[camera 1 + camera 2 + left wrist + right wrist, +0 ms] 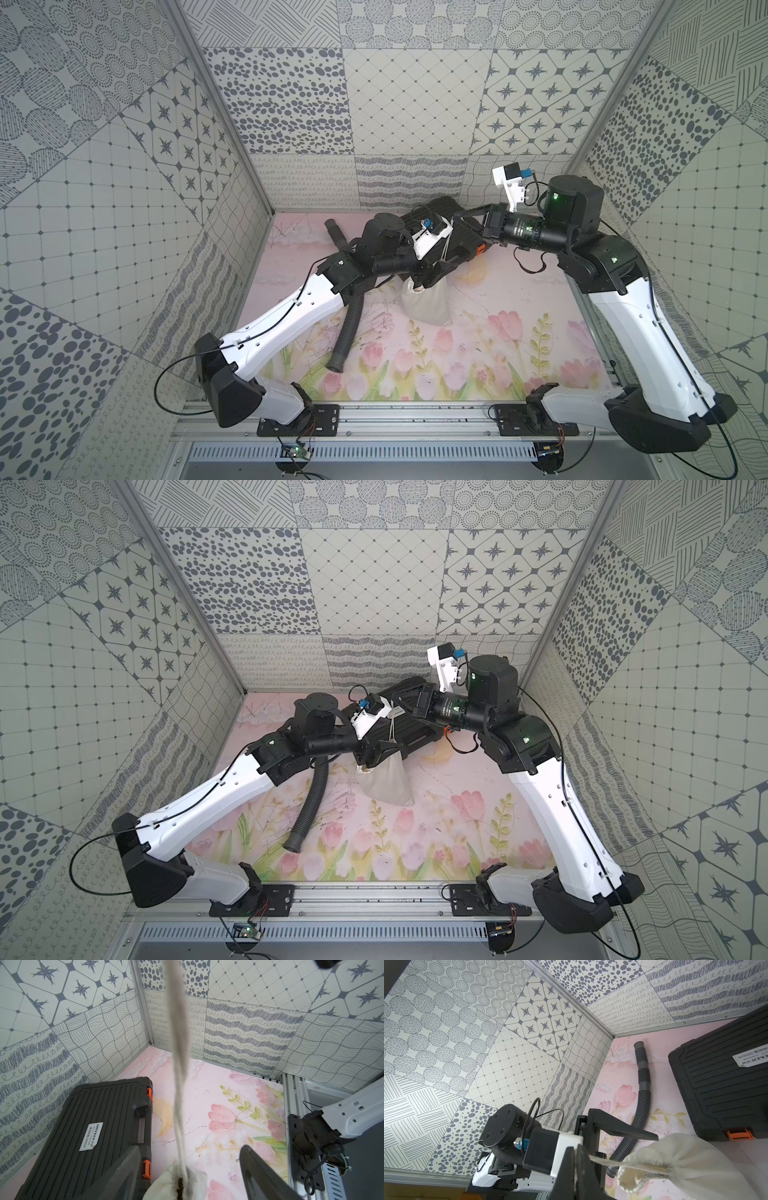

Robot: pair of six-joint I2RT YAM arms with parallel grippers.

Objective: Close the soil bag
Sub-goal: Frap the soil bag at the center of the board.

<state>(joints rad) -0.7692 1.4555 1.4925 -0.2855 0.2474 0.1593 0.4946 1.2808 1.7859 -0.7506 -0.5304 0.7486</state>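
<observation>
The soil bag [427, 305] [390, 785] is an off-white cloth sack lying on the flowered mat, its mouth gathered. In the left wrist view a dark slit of soil still shows in that mouth [180, 1185]. A pale cord [178, 1068] [604, 1161] runs taut from the mouth up to my right gripper [576, 1148] [460, 218], which is shut on it above the black case. My left gripper [189, 1148] [430, 277] stands open, one finger on each side of the bag's neck, with a gap showing on both sides.
A black ribbed tool case [99, 1126] [720, 1084] with orange latches lies just behind the bag. A dark corrugated hose [347, 328] [643, 1084] runs under my left arm. Patterned walls close in the back and both sides.
</observation>
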